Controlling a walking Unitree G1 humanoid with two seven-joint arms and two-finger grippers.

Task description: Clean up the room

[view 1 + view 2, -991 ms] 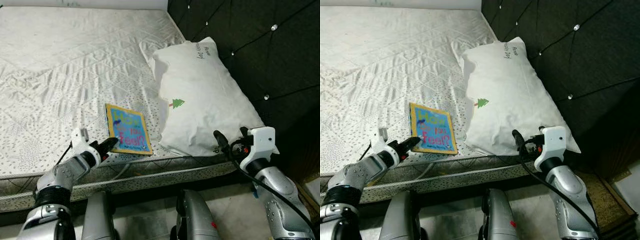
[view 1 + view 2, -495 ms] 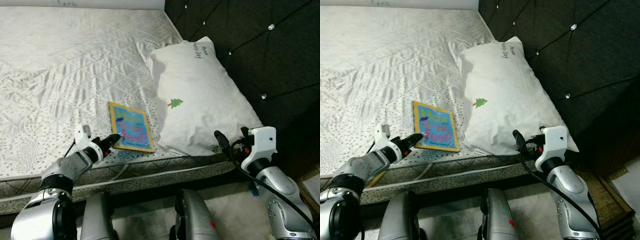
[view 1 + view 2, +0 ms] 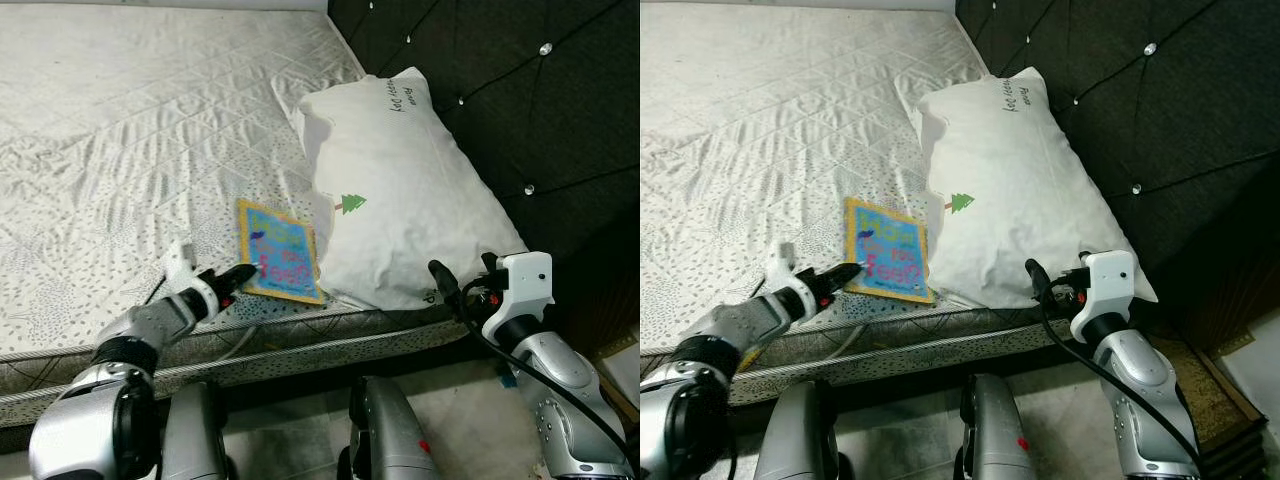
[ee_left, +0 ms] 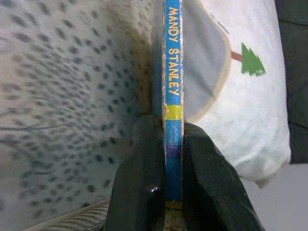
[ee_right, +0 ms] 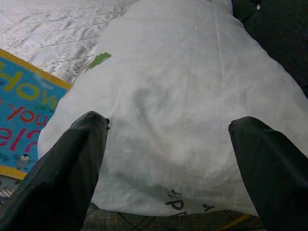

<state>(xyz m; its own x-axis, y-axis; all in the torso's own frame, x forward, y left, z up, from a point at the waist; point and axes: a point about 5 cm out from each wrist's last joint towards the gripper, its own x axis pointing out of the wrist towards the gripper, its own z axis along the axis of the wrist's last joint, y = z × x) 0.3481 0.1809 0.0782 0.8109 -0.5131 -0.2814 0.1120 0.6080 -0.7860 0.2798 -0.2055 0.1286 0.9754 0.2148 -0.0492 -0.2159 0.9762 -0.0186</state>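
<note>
Left gripper (image 3: pixel 238 275) clamps the picture book (image 3: pixel 279 250) by its spine on the mattress (image 3: pixel 120 130). Right gripper (image 5: pixel 168 144), fingers apart, faces the pillow (image 3: pixel 400 190); lifting the book level should avoid slipping

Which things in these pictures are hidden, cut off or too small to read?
- Book: cover words blurred in the eye views; its far edge lies beside the pillow, contact unclear.
- Pillow print near the top corner: too small to read.
- Left gripper: finger bases cut off by the wrist picture's edge.
- Right gripper: fingers open, their bases cut off.
</note>
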